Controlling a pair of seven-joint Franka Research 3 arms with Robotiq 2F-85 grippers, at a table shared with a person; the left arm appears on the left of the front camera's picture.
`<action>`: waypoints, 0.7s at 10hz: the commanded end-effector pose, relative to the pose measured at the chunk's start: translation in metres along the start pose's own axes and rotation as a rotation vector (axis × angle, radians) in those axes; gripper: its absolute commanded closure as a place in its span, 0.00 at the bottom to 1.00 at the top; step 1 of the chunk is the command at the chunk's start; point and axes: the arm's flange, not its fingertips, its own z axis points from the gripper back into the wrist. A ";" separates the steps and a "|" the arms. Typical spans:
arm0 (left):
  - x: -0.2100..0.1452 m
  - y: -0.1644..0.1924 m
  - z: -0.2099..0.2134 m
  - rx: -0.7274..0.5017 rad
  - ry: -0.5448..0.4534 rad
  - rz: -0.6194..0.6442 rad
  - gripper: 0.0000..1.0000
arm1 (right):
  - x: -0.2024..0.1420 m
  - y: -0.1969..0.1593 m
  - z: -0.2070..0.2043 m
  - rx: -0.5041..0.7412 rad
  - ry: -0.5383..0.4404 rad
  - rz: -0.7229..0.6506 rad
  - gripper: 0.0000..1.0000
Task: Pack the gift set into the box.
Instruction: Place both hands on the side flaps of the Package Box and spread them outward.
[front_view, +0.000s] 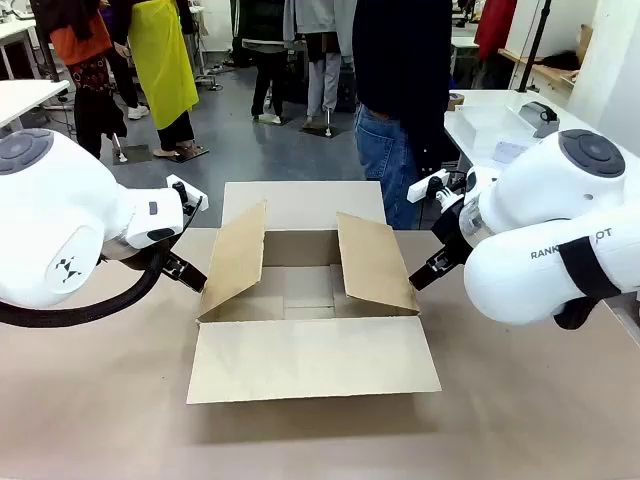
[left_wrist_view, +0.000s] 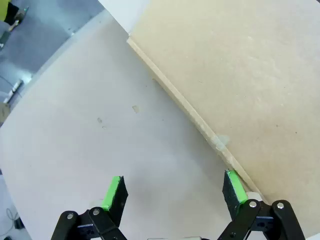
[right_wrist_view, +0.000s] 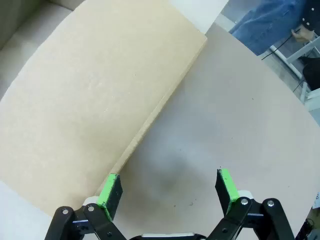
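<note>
Box (front_view: 310, 345), centre of table (front_view: 100, 420): left gripper (left_wrist_view: 172, 187) & right gripper (right_wrist_view: 167, 187) spread, empty, at side flaps (front_view: 235, 260); splay both evenly w/o shoving box.

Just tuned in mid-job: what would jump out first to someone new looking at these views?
The big brown box sits open at the middle of the table, its near flap flat and its side flaps standing tilted. The left pincer and the right pincer are both open, one beside each side flap's edge. A person in jeans stands at the far side.
</note>
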 end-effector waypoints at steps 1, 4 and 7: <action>0.000 -0.001 0.000 0.000 -0.002 -0.001 0.00 | 0.000 0.000 0.000 0.000 0.000 0.000 0.00; 0.000 -0.001 0.000 0.000 -0.002 -0.001 0.00 | 0.000 0.000 0.000 0.000 0.000 0.000 0.00; 0.000 -0.001 0.000 0.000 -0.002 -0.001 0.00 | 0.000 0.000 0.000 0.000 0.000 0.000 0.00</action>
